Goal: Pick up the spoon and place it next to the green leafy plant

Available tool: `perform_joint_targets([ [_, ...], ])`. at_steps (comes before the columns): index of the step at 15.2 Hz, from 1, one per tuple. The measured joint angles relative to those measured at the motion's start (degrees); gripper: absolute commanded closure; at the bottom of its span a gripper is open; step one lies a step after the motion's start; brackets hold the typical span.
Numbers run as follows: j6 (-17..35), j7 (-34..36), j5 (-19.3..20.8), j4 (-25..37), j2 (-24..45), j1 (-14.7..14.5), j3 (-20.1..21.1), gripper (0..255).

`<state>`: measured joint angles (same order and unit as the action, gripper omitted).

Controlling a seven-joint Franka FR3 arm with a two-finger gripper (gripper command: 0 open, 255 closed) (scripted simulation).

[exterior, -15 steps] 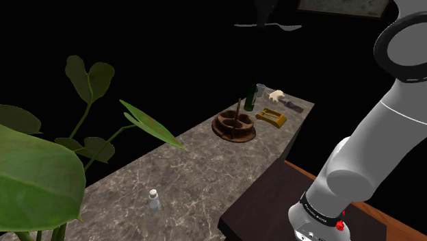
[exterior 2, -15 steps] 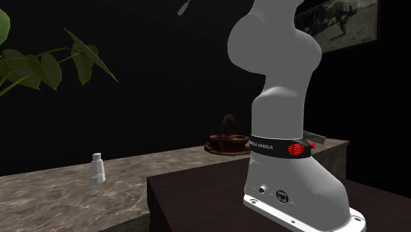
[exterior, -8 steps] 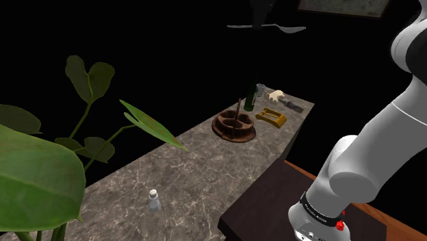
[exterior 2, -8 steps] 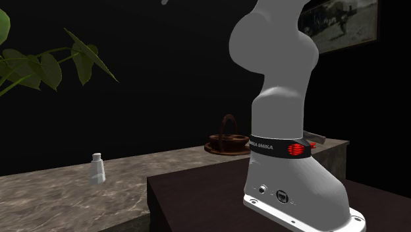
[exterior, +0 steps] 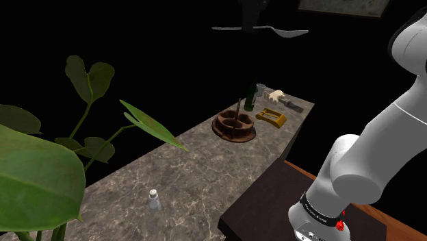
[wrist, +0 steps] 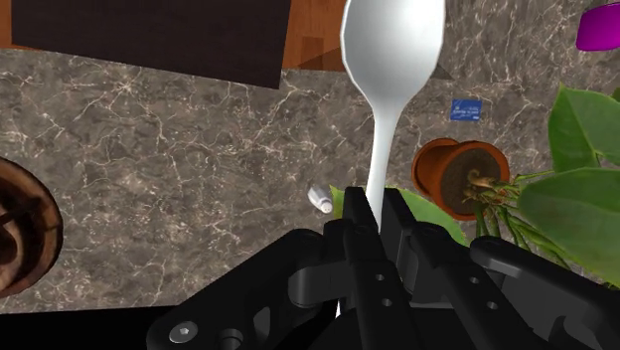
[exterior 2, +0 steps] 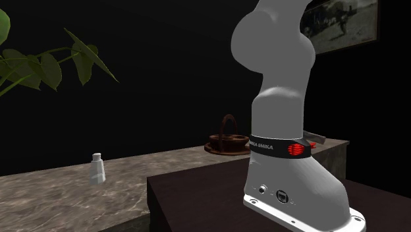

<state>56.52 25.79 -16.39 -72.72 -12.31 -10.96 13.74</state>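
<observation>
Where the marbled counter runs from seven toward one o'clock in the shoulder view, bare stone between small shaker and brown basket; near edge just beside the dark stand. Leafy plant crowding nine o'clock, its terracotta pot seen from the wrist. Spoon plain white, smooth oval bowl, slim handle; aloft at twelve o'clock, level, well above the counter. Gripper clenched on the handle.
</observation>
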Motion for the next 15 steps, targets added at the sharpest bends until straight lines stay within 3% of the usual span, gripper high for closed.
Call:
perform_joint_targets([
  [15,12.2,-3.4,-0.5,-21.7,-9.3,-0.2,0.1,255],
])
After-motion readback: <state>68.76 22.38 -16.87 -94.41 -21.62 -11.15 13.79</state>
